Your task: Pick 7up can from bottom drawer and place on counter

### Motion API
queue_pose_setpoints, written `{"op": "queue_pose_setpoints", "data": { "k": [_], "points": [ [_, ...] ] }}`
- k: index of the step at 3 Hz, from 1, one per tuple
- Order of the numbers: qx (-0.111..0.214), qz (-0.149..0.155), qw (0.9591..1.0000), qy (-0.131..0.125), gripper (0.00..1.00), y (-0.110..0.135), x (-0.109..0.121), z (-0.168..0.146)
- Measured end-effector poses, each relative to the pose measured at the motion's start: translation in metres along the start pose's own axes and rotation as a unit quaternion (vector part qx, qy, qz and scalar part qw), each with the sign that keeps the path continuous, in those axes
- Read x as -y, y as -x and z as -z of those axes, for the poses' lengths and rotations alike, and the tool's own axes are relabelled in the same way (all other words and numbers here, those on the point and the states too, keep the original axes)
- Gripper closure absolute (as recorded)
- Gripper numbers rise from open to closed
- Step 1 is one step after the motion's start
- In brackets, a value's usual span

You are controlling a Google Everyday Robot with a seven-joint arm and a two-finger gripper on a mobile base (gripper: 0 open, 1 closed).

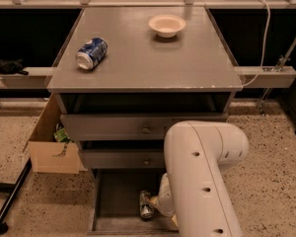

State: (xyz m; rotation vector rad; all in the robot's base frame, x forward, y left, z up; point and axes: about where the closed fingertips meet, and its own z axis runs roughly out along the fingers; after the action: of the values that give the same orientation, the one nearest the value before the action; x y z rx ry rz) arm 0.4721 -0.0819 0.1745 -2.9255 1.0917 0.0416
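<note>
Reaching down into the bottom drawer [113, 197], the gripper [158, 207] sits low in the tray, touching or just beside the right side of the 7up can [146, 204]. The gripper is open, not closed on the can, though the white arm [202, 177] covers most of the tool from this view. The can rests on the drawer floor near the middle of the tray, toward its front. One silver end appears to face the camera, so the can is probably tilted or lying down rather than upright, though this is uncertain.

Step in hand, as judged: securing the can before the lift.

1. Grip across the curved body, not over the ends. A thin can is likely to dent or slip if squeezed off-centre.
2. Raise the can only enough to clear the low drawer walls.
3. Draw it outward, away from the cabinet, before raising it further. The middle drawer [118, 158], the top drawer [113, 126] and the worn front edge of the counter [153, 68] all lie above and behind the tray.
4. Set the can down on bare counter surface, well apart from the blue-and-white can [91, 53] at the left and the bowl [166, 25] at the rear.
</note>
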Motion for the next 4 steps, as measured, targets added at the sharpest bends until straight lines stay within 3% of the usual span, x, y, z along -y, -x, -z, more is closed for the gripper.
{"op": "queue_pose_setpoints", "data": {
  "k": [1,2,3,4],
  "points": [
    [-0.013,0.004,0.9999,-0.005,0.00,0.012,0.020,0.007],
    [-0.045,0.031,0.9985,-0.006,0.00,0.021,0.026,0.008],
    [-0.081,0.062,0.9948,-0.006,0.00,0.029,0.019,0.003],
    [-0.107,0.095,0.9896,-0.019,0.00,0.018,0.029,0.006]
  ]
}}
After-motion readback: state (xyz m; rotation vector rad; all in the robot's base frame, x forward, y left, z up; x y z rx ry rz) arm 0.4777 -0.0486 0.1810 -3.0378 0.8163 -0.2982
